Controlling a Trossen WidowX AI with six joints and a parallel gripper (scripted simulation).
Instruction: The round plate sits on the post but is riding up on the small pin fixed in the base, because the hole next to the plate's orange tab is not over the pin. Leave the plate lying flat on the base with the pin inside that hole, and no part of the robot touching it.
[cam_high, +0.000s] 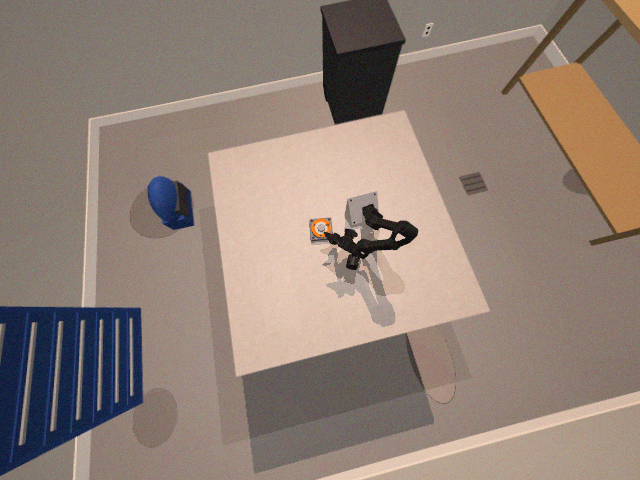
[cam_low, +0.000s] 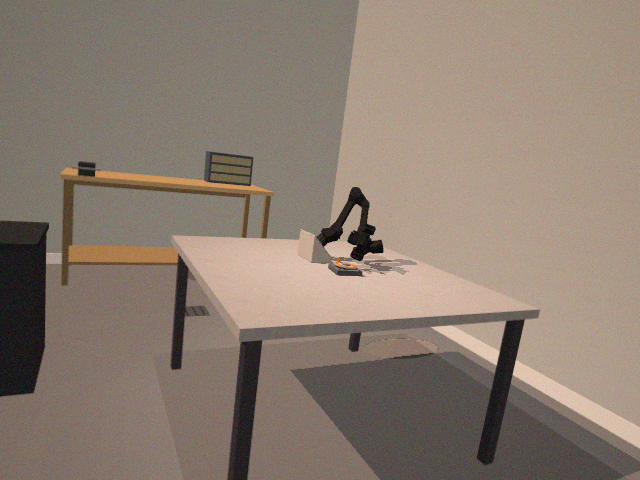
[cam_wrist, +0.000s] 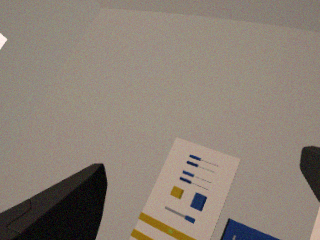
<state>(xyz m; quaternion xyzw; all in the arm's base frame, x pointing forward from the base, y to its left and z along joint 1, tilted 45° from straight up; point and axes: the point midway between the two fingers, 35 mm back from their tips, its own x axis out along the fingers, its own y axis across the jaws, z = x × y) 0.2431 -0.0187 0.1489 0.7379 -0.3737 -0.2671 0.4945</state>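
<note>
The round orange-and-white plate (cam_high: 313, 227) (cam_low: 353, 267) sits around the grey post (cam_high: 321, 227) on the square dark-grey base (cam_high: 312, 239) (cam_low: 347, 272). An orange piece stands up at the plate's left in the exterior view. I cannot tell where the pin and the tab's hole are, or how far the plate tilts. My gripper (cam_wrist: 205, 166) is open, its fingers wide apart with nothing between them in the wrist view. In the top view its end overlaps the plate's lower right edge; in the exterior view it appears above and right of the plate. Contact is unclear.
The arm's grey wedge-shaped mount (cam_high: 355, 205) (cam_low: 310, 248) stands on the table (cam_high: 279, 310) (cam_low: 258, 289) close to the base. The wrist view shows a wall poster (cam_wrist: 165, 180) and part of a blue object (cam_wrist: 245, 232).
</note>
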